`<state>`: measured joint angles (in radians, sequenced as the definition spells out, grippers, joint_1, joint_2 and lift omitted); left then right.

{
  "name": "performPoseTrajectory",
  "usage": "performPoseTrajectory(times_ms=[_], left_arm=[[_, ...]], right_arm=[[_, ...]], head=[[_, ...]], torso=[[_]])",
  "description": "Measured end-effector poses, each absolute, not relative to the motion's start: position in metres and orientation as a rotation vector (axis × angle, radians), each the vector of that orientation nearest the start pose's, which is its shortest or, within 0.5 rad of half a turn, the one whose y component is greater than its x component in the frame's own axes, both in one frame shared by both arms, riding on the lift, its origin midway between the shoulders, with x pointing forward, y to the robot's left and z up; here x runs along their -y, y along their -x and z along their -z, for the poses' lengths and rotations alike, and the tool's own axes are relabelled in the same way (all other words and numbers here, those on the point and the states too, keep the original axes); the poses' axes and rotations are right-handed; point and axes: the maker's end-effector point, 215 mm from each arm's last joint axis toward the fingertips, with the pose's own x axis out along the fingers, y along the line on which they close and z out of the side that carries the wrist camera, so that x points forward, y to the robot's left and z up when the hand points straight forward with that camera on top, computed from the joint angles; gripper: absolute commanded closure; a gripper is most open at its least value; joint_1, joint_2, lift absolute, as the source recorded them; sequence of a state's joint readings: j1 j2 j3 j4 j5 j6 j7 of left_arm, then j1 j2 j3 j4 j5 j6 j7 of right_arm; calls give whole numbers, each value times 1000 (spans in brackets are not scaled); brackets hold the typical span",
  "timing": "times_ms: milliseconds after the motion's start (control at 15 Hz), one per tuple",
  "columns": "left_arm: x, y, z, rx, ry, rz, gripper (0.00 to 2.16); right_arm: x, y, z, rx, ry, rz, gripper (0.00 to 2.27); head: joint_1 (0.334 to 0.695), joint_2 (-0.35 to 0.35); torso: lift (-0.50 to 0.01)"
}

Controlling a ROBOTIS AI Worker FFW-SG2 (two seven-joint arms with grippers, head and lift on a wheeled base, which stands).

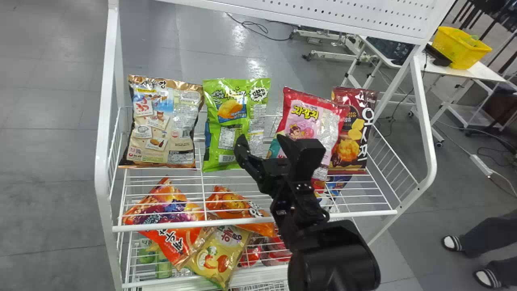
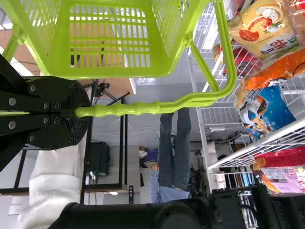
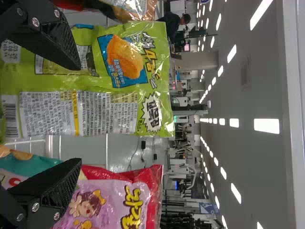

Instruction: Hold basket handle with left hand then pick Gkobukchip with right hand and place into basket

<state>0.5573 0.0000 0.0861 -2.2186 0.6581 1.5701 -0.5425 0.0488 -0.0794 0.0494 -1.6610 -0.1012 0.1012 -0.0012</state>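
A lab or large workroom, by its look: around the white rack of snack bags are grey floor tiles and a wheeled table, with rows of ceiling lights above.

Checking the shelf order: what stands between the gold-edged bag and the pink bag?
The green Gkobukchip bag stands between the gold-edged bag and the pink bag in the head view, the right gripper partly in front.

Basket cut off by left wrist view's edge; stretch of handle hidden in left gripper. Head view: pink bag partly behind right gripper. Gkobukchip's fine print too small to read.
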Motion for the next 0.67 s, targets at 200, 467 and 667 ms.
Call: performPoseTrajectory(times_ms=[200,467,667], left_arm=[[-5,-164,452,-1260,887,873,1966],[-6,-163,455,-1267,896,869,1966],[-6,-161,459,-1278,904,864,1966]], right_arm=[[207,-595,349,-62,-31,-69,137],[194,-615,351,-62,-22,-83,259],[191,-623,353,-59,-21,-99,988]], head=[[695,-299],[695,-271],[695,-266]], torso=[[-32],[-32],[-32]])
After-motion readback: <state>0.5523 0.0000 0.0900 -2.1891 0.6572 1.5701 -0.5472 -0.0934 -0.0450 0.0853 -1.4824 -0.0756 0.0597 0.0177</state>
